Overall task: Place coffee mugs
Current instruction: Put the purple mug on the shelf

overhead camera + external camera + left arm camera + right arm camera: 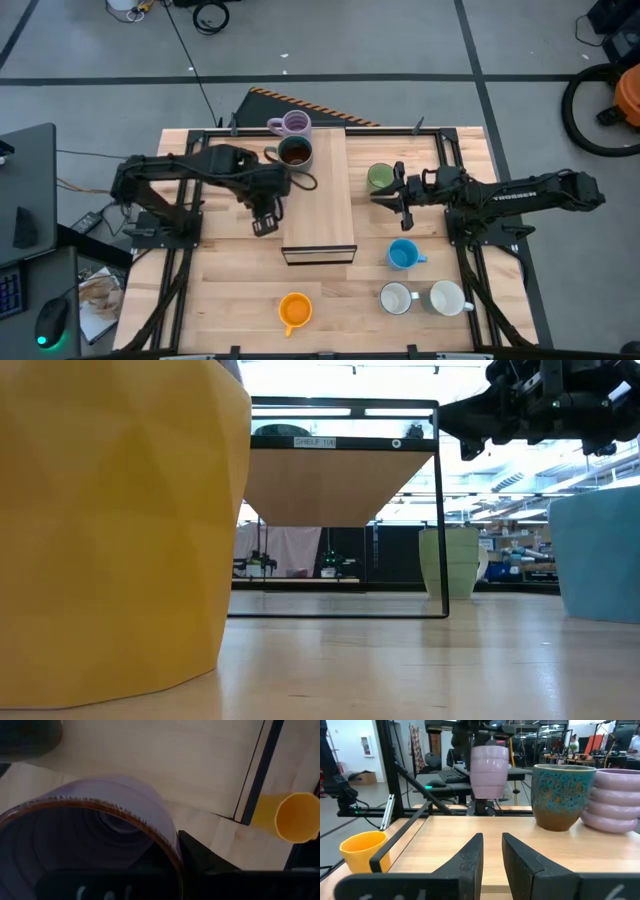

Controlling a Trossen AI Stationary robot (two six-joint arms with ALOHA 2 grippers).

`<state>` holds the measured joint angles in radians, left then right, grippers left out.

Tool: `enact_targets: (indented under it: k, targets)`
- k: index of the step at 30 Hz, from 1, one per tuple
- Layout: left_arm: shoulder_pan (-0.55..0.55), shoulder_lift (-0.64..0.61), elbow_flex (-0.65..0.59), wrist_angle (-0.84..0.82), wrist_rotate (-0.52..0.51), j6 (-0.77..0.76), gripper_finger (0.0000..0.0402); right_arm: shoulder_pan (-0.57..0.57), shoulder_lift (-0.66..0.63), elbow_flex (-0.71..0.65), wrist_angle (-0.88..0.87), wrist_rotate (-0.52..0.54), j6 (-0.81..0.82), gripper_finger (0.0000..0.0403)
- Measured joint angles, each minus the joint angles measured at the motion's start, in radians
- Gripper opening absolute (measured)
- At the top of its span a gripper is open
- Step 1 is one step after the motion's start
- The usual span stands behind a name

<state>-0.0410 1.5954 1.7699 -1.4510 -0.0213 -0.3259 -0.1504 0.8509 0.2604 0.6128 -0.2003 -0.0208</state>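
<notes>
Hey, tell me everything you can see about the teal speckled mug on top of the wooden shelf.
The speckled mug looks like glazed ceramic: mottled teal over most of its wall, shading to brown at the base, with a dark brown inside seen from above. It stands upright, mouth up, near the far end of the wooden shelf top. A ribbed lilac mug sits close beside it; whether they touch is unclear. Neither tool touches it.

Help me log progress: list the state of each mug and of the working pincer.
left pincer: shut on lilac mug, lifted upright
other lilac mug: upright on shelf
brown mug: upright on shelf
green mug: upright on table
blue mug: upright on table
orange mug: upright on table
white mugs: upright on table
</notes>
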Motion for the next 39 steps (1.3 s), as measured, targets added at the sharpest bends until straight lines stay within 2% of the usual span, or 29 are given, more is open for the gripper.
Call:
enact_targets:
  k: [4, 11, 18, 33, 39]
  targets:
    - [0.011, 0.104, 0.125, -0.116, -0.010, 0.007, 0.0025, 0.014, 0.000, 0.000, -0.001, 0.001, 0.000, 0.0077]
    - [0.023, 0.218, 0.252, -0.117, -0.016, 0.051, 0.0025, 0.041, 0.000, 0.000, -0.009, 0.043, 0.002, 0.0077]
    - [0.026, 0.254, 0.262, -0.102, -0.021, 0.084, 0.0025, 0.046, 0.000, 0.000, -0.014, 0.102, -0.017, 0.0077]
    - [0.073, 0.253, 0.251, -0.024, -0.036, 0.023, 0.0025, 0.046, 0.000, 0.000, -0.008, 0.096, -0.023, 0.0077]
    - [0.074, 0.300, 0.250, -0.027, -0.002, 0.024, 0.0025, 0.047, 0.000, 0.000, -0.002, 0.095, -0.022, 0.0077]
